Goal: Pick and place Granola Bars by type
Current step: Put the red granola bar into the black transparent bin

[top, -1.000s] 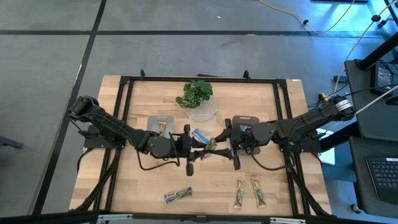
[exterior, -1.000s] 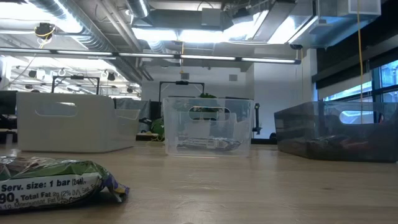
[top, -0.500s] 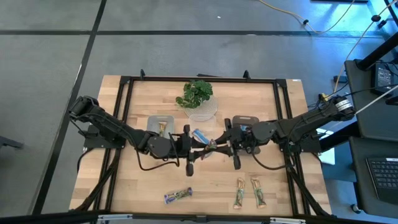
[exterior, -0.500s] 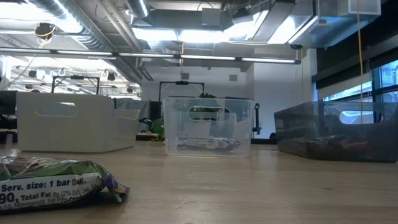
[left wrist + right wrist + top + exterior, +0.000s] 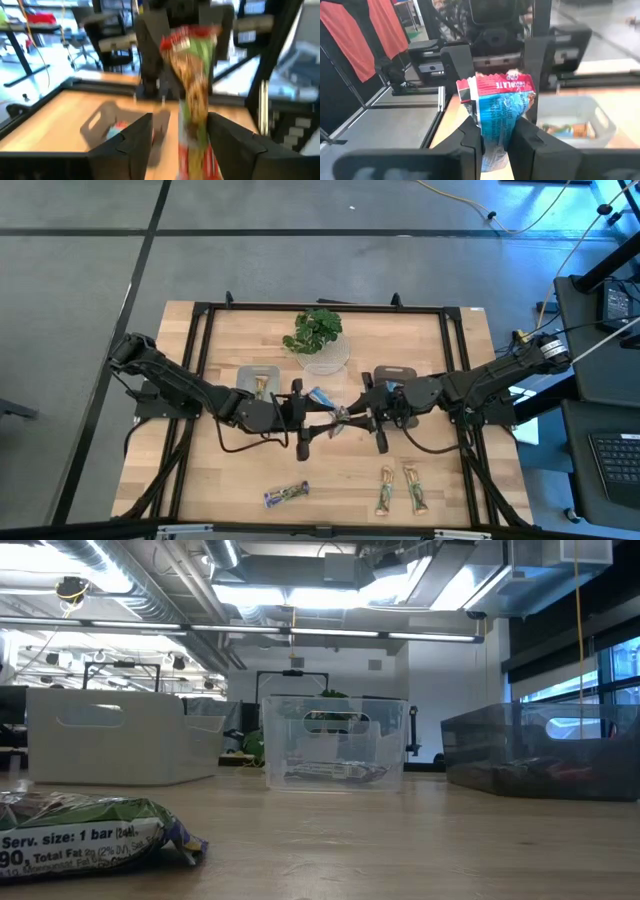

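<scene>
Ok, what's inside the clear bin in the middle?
One bar lies flat on the floor of the clear bin, as the low view shows. Its type cannot be read through the wall, and from above the arms cover part of the bin.

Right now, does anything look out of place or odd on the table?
One thing: the red-green bar is pinched in the right hand above mid-table, wrapper crumpled, while the open left hand brackets it, apparently without touching. It looks like a hand-to-hand pass, not a spill.
</scene>
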Robot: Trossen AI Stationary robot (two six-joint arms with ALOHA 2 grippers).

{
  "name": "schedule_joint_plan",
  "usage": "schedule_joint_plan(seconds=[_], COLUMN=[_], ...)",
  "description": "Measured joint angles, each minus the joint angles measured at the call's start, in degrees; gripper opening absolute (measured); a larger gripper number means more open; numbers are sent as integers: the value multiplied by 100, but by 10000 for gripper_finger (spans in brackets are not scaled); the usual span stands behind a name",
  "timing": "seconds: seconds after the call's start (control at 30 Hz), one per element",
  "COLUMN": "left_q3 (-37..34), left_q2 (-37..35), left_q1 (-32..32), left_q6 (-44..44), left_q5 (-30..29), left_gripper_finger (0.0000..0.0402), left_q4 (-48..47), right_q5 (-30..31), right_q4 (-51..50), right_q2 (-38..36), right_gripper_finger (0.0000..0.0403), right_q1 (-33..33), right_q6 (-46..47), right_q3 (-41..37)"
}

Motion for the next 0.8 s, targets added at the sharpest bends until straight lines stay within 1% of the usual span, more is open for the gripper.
schedule_joint_plan(seconds=[0.13, 0.23, 0.33, 0.47, 0.57, 0.67, 0.73, 0.8], left_q3=[0, 1, 0, 0, 0, 0, 0, 0], left_q2=[-236, -394, -449, -436, -404, -402, -402, -402], left_q1=[-48, -117, -183, -289, -323, -337, -339, -340], left_q6=[-126, -475, -795, -988, -1008, -1010, -1010, -1013], left_q5=[103, 117, 127, 146, 164, 155, 159, 160], left_gripper_finger=[200, 205, 203, 200, 202, 205, 205, 204], left_q4=[-964, -1585, -2038, -2223, -2248, -2246, -2248, -2246], right_q5=[1, 35, 335, 845, 1299, 1603, 1674, 1674], right_q4=[-802, -1657, -2754, -4532, -5540, -5984, -6127, -6235], right_q2=[-210, -395, -573, -675, -670, -623, -620, -591], right_gripper_finger=[69, 68, 69, 70, 70, 70, 70, 70], right_q1=[0, -7, -9, -54, -105, -206, -287, -358], right_q6=[387, 934, 1664, 3011, 4057, 4918, 5345, 5580], right_q3=[0, 0, 0, 0, -4, -4, -4, -2])
